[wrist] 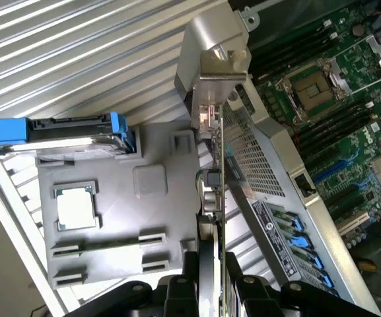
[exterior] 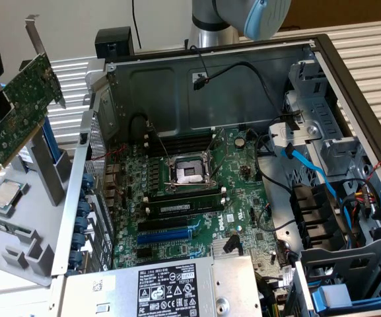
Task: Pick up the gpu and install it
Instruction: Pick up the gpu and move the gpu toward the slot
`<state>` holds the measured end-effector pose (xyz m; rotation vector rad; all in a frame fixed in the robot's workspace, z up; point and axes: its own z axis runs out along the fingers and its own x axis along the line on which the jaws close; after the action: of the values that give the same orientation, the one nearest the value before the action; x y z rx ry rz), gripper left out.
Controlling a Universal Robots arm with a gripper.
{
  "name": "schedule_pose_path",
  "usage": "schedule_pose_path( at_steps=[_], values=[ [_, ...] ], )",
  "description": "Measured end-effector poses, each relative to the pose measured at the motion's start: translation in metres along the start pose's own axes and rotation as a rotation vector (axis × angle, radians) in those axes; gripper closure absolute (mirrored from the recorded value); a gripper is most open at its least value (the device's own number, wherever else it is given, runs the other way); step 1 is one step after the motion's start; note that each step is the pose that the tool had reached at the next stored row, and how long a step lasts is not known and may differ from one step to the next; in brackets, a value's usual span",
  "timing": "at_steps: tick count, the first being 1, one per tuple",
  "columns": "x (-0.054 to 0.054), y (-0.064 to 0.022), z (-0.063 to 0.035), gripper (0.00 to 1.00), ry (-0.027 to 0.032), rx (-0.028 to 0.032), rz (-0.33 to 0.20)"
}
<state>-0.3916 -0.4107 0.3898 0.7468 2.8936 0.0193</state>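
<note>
Gripper (wrist: 208, 292) is clamped on the gpu (exterior: 20, 109); I see the fingers pinching the card's edge from both sides, w/ the board edge-on between them in the wrist view. The card hangs in the air outside the PC case (exterior: 177, 79), just beyond its vented rear wall, tilted, w/ the silver bracket (wrist: 213, 59) at the upper end. Under it, also outside the case on that rear-wall side, sits a grey parts tray (exterior: 12, 244) w/ a loose CPU chip (exterior: 5, 195) in one pocket and a blue-latched drive caddy (wrist: 65, 132) at the tray's edge. I can't tell whether the card's low corner touches the tray. Inside the case the motherboard (exterior: 243, 178) lies flat on the floor: open CPU socket (exterior: 189, 173) near the middle, RAM sticks (exterior: 180, 206) just beside it, a blue PCIe slot (exterior: 164, 236) between RAM and PSU (exterior: 164, 287).
</note>
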Motion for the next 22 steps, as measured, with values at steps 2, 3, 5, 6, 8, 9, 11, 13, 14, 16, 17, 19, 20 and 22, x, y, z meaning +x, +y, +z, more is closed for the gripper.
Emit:
schedule_pose_path(
  at_steps=[2, 3, 5, 6, 8, 9, 11, 13, 14, 16, 17, 19, 20, 22],
  values=[
    [0.000, 0.0000, 0.0000, 0.73, 0.0000, 0.0000, 0.000],
    [0.000, 0.0000, 0.0000, 0.73, -0.0002, -0.0001, 0.000],
    [0.000, 0.0004, -0.0003, 0.73, -0.0009, 0.0019, 0.003],
    [0.000, 0.0008, -0.0019, 0.73, -0.0017, 0.0034, 0.004],
    [-0.001, 0.0029, -0.0098, 0.73, -0.0036, 0.0070, 0.005],
    [-0.002, 0.0044, -0.0137, 0.73, -0.0040, 0.0073, 0.005],
    [-0.006, 0.0074, -0.0208, 0.73, -0.0040, 0.0077, 0.005],
    [-0.012, 0.0111, -0.0240, 0.73, -0.0041, 0.0076, 0.005],
    [-0.016, 0.0129, -0.0247, 0.73, -0.0040, 0.0076, 0.005],
    [-0.022, 0.0166, -0.0259, 0.73, -0.0037, 0.0078, 0.005],
    [-0.026, 0.0184, -0.0262, 0.73, -0.0033, 0.0081, 0.005],
    [-0.031, 0.0216, -0.0268, 0.73, -0.0025, 0.0085, 0.005],
    [-0.034, 0.0232, -0.0271, 0.73, -0.0020, 0.0088, 0.005],
    [-0.041, 0.0267, -0.0276, 0.73, -0.0012, 0.0093, 0.005]
  ],
)
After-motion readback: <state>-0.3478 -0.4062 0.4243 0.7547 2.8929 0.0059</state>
